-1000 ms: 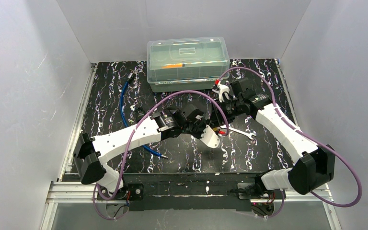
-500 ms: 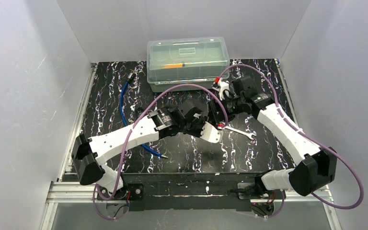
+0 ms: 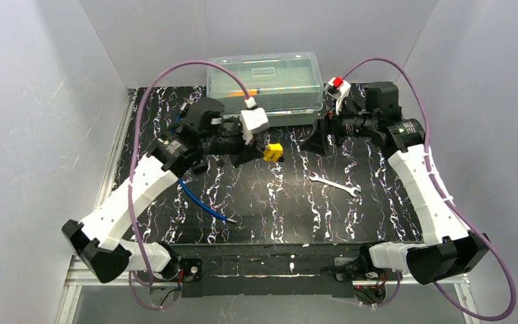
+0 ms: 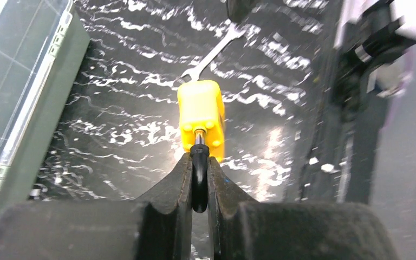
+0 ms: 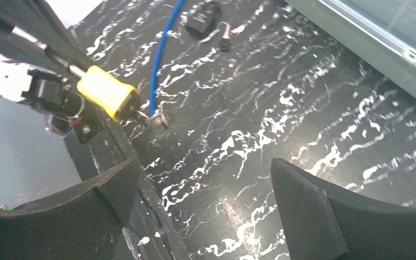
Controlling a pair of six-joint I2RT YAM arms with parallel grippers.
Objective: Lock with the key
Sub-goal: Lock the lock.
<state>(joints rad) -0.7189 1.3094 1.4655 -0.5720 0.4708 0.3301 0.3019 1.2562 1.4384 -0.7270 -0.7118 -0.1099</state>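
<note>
Padlock (image 3: 273,152): centre-far, shackle clamped in left gripper (image 4: 199,162).
Key (image 5: 158,120): sits in padlock's keyhole, pointing at right gripper (image 5: 206,168).
Right gripper: jaws wide apart, clear of key.
Status: insertion done; locking turn unconfirmed, cannot tell.

At the rear of the mat (image 3: 256,216), lidded plastic box (image 3: 264,84). Just in front, above the mat, padlock (image 3: 273,152) in the left gripper (image 3: 260,152), key (image 5: 160,120) in its right end. Nearer and right, wrench (image 3: 334,185) on the mat. Left, cable (image 3: 195,196).
</note>
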